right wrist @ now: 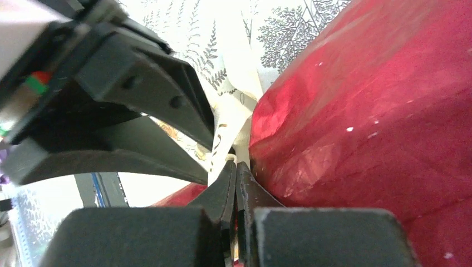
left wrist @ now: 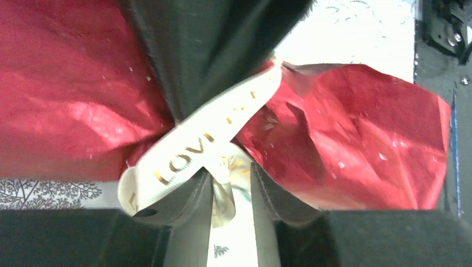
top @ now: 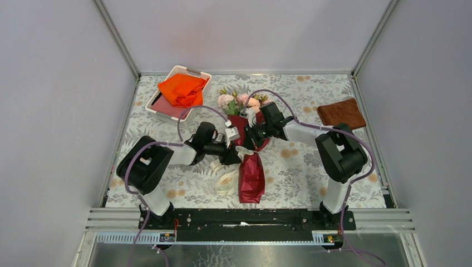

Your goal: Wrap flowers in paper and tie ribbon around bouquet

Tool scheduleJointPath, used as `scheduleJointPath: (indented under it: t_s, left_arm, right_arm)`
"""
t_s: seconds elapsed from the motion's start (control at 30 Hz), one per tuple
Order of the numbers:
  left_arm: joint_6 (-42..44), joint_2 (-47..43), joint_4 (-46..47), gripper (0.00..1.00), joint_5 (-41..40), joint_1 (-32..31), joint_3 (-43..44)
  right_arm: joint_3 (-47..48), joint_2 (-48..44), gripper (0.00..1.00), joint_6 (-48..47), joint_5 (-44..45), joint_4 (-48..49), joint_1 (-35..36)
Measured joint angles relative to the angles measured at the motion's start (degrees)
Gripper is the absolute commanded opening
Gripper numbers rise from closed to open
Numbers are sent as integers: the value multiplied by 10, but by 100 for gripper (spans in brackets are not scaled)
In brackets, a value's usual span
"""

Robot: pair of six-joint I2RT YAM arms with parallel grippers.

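Black fingers of the left hand (left wrist: 229,175) stand parted, with the cream satin ribbon (left wrist: 192,153), lettered in gold, lying slack between them at the waist of the paper (left wrist: 345,133). That dark red sheet, crinkled and glossy, lies rolled into a cone on the leaf-printed tabletop (top: 311,167). The flowers (top: 239,102), pale pink roses, sit at the paper's far end. On the paper's right side the right hand (right wrist: 236,167) is closed, pinching the ribbon. Tying looks under way. Next, the left hand likely needs to catch a loose end and draw it snug.

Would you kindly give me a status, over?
Left gripper open around ribbon. Right gripper shut on ribbon. Paper wrapped round flowers. Grippers crowding each other.
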Motion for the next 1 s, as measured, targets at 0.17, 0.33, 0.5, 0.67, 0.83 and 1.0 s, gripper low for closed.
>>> scheduleJointPath:
  t_s: [0.17,0.33,0.5,0.67,0.83,1.0]
  left_arm:
    - [113,-64,-75,50,27,0,-8]
    - [195,-108,-137,52,59,0,-7]
    - [267,-163,-233,56,79,6,6]
    - [395,-194,-379,70,18,6,75]
    - [488,-184,-505,72,-66,-10,85]
    - [508,-159,-536,69,-129,-30,81]
  right_arm:
    - [-7,-12,0,5,22,2,0]
    - [-17,-22,0,11,33,5,0]
    - [-26,-32,0,13,44,10,0]
    - [-38,-47,0,14,57,16,0]
    - [-45,-57,0,15,65,25,0]
    - [-49,-65,0,16,69,31,0]
